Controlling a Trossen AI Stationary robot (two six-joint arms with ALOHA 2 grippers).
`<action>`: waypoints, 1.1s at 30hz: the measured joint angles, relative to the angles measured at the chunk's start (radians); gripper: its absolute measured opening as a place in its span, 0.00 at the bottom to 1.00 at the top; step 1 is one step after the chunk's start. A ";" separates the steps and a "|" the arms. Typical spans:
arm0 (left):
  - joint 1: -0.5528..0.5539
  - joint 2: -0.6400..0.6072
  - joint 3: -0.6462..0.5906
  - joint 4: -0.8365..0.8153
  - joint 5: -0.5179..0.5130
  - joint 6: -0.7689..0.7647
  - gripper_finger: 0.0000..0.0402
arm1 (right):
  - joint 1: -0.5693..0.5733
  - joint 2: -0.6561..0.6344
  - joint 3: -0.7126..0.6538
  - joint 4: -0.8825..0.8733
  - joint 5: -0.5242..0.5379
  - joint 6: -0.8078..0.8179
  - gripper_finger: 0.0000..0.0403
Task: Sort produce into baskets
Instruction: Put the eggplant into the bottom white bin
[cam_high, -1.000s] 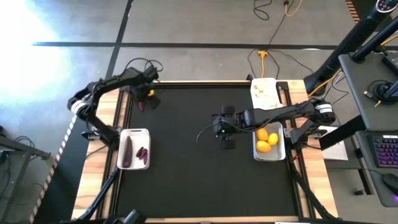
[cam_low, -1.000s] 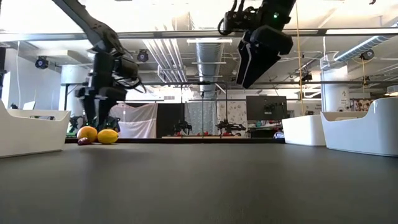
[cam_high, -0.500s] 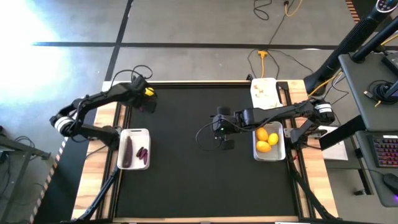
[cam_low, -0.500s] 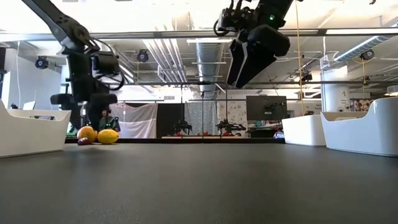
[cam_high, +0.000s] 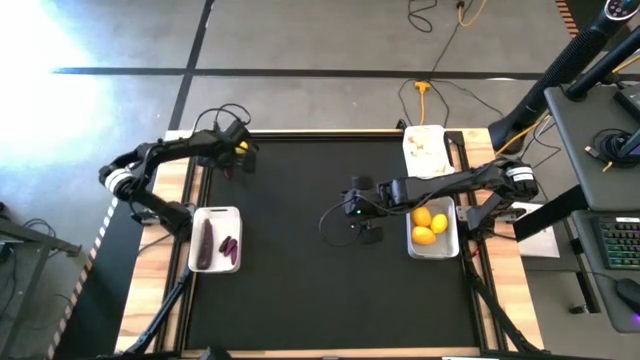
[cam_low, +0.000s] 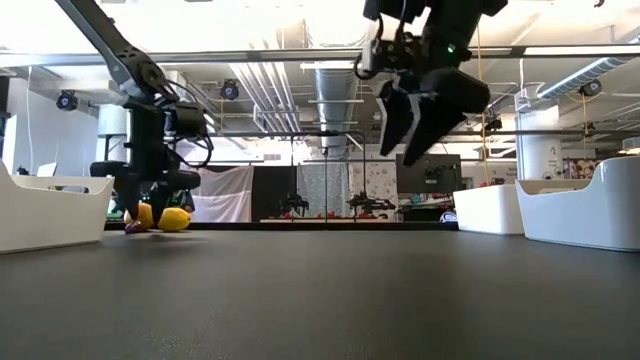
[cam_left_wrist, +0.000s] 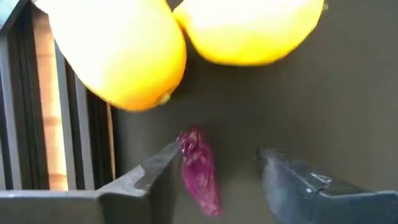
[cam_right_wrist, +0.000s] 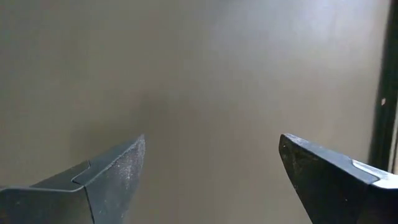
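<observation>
Left gripper (cam_left_wrist: 214, 168), at the table's far left corner, stands with its dark fingers (cam_left_wrist: 146, 171) parted around a small dark purple piece (cam_left_wrist: 199, 171) lying on the black mat; one fingertip touches the piece, the other stands apart from it. Two round yellow lemons (cam_left_wrist: 118, 56) lie just beyond, touching each other and close to the mat's wooden edge (cam_left_wrist: 46, 124). Right gripper (cam_high: 362, 211) hangs wide open and empty above the mat's middle. Near-left white rectangular tray (cam_high: 216, 213) holds a long slim dark purple piece (cam_high: 205, 243) and short ones (cam_high: 229, 244). Right-hand white tray (cam_high: 450, 232) holds three lemons (cam_high: 423, 236). Far white tray (cam_high: 408, 146) holds whitish garlic bulbs (cam_high: 430, 152).
</observation>
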 joint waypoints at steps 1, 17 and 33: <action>0.001 0.016 0.012 -0.002 -0.004 -0.009 0.44 | 0.000 0.000 -0.008 0.000 0.000 -0.001 0.90; 0.011 0.182 0.219 -0.339 -0.008 -0.140 0.37 | 0.000 -0.019 -0.148 0.013 0.001 0.012 0.90; -0.020 0.229 0.164 -0.295 0.115 -0.203 0.37 | 0.000 -0.047 -0.178 0.015 0.002 0.026 0.90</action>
